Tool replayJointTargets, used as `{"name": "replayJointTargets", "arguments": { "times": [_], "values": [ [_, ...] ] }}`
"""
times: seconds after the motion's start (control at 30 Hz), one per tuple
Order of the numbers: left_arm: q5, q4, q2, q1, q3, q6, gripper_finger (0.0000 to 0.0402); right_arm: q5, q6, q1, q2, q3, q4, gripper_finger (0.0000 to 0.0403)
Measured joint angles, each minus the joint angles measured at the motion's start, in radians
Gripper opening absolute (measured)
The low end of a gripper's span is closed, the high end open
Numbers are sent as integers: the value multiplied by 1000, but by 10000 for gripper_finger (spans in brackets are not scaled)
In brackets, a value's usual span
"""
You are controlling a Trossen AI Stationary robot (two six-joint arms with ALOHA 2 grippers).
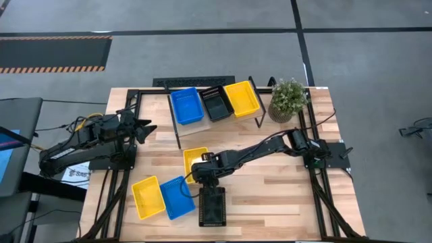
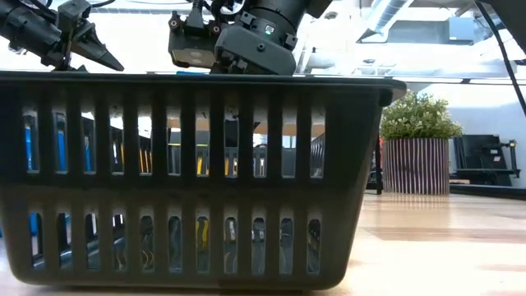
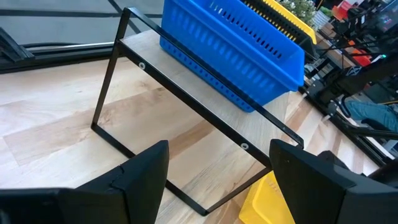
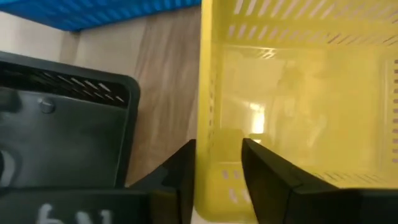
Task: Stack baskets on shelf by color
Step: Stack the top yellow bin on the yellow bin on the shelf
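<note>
On the shelf (image 3: 152, 56) at the far side stand a blue basket (image 1: 186, 106), a black basket (image 1: 217, 102) and a yellow basket (image 1: 241, 98). A yellow basket (image 1: 194, 159) rests on the table's middle. My right gripper (image 4: 217, 165) is over its near wall, open, one finger inside and one outside. Near the front edge lie another yellow basket (image 1: 147, 198), a blue basket (image 1: 177, 197) and a black basket (image 2: 197, 181). My left gripper (image 3: 217, 180) hangs open above the table, left of the shelf. My right gripper straddles the near wall (image 4: 206, 124) of the middle yellow basket, slanting down from the table's right. One finger (image 4: 264, 171) is inside, the other (image 4: 183, 171) outside. Whether they touch the wall I cannot tell. The basket sits flat on the table.
A potted plant (image 1: 289, 98) stands right of the shelf. The black basket (image 1: 212, 206) lies just near-side of my right gripper, and the blue one (image 4: 93, 12) beyond it to the left. Bare tabletop (image 1: 270, 196) stretches at the near right.
</note>
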Motion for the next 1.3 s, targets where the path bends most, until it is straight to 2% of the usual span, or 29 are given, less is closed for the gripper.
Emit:
{"name": "replayJointTargets", "arguments": {
  "times": [0.1, 0.2, 0.27, 0.47, 0.83, 0.9, 0.97, 1.07, 1.3],
  "values": [
    [0, 0, 0, 0, 0, 0, 265, 16, -2, -3, 0, 0, -1, 98],
    [0, 0, 0, 0, 0, 0, 265, 27, -14, -7, 0, 0, 0, 32],
    [0, 0, 0, 0, 0, 0, 265, 33, -44, -7, -1, 0, 1, 14],
    [0, 0, 0, 0, 0, 0, 265, 23, -108, -7, -114, 0, -42, 8],
    [0, 0, 0, 0, 0, 0, 265, 24, -207, -32, -576, 1, -199, 8],
    [0, 0, 0, 0, 0, 0, 265, 54, -242, -53, -652, 1, -207, 9],
    [-1, 0, 0, 0, 0, 0, 265, 141, -285, -81, -713, 2, -234, 14],
    [-14, 0, 0, 0, 0, -1, 265, 245, -346, -146, -767, 3, -318, 20],
    [-44, 0, 0, 0, 0, -11, 265, 259, -472, -350, -759, -6, -486, 19]
  ]
}}
